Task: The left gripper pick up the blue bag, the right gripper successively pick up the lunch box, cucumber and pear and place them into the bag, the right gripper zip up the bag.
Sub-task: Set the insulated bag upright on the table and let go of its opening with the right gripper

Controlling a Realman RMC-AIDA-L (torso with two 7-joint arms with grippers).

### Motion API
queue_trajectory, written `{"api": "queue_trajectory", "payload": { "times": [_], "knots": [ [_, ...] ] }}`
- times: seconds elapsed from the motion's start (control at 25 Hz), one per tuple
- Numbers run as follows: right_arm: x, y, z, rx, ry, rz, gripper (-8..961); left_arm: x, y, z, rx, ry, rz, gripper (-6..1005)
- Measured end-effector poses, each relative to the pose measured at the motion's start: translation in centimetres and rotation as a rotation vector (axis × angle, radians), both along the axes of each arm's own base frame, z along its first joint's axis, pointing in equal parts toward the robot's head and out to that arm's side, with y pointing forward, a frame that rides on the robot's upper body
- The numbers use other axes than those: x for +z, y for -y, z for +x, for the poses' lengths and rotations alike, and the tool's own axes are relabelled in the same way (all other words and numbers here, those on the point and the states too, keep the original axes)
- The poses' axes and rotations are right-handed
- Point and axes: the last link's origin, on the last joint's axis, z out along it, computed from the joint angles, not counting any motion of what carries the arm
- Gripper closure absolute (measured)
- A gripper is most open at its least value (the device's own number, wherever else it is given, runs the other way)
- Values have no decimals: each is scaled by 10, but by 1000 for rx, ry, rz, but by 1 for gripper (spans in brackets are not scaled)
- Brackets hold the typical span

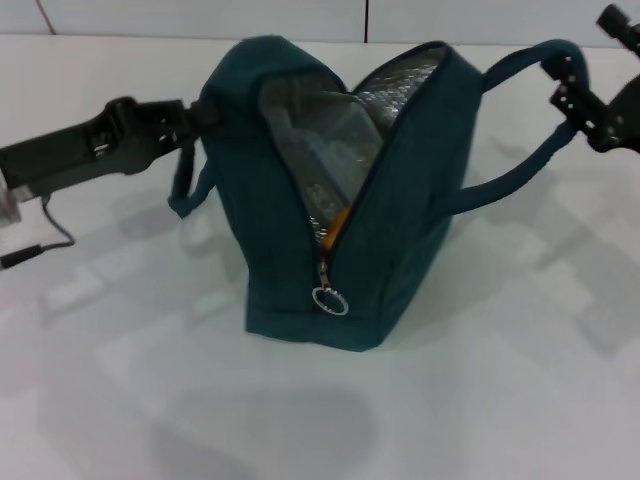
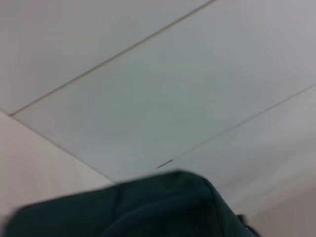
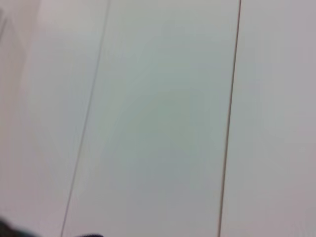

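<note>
White tabletop (image 1: 520, 400) bare around dark teal fabric bag (image 1: 400, 270) gaping mid-surface, left gripper (image 1: 190, 120) clamped on its edge, right gripper (image 1: 578, 92) part open with a loop handle (image 1: 520, 60) hooked over it, orange item inside.

- We see the blue bag (image 1: 400, 250) upright on the white table (image 1: 520, 400), near its middle, mouth gaping, silver foil lining (image 1: 400, 90) showing.
- Zipper mostly undone; metal ring pull (image 1: 330, 300) hangs low on the bag's near end.
- Orange sliver (image 1: 338, 228) visible inside the gap; a pale boxy shape (image 1: 335, 140) higher up, too blurred to name.
- Left gripper (image 1: 195, 115) at the bag's left top edge, touching the fabric; fingers hidden.
- Right gripper (image 1: 570, 85) at the table's far right, part open, hooked through the right loop handle (image 1: 520, 65), pulled taut.
- Left loop handle (image 1: 185, 185) droops beside the bag.
</note>
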Motion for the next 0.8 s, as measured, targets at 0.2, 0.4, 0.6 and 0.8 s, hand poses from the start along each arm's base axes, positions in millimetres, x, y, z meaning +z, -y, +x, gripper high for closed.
{"api": "queue_trajectory", "payload": {
  "times": [0.2,0.4,0.6,0.8],
  "knots": [
    [7,14,-6,89,-39,-1,287,2,11,-13,40,1,5,924],
    [4,27,-15,168,-58,-61,288,-3,20,-12,27,25,-23,923],
    [2,29,-9,136,-48,-93,288,-15,25,-13,22,46,-66,923],
    [-12,31,4,69,-4,-174,289,-14,24,-9,1,63,-61,922]
  ]
}}
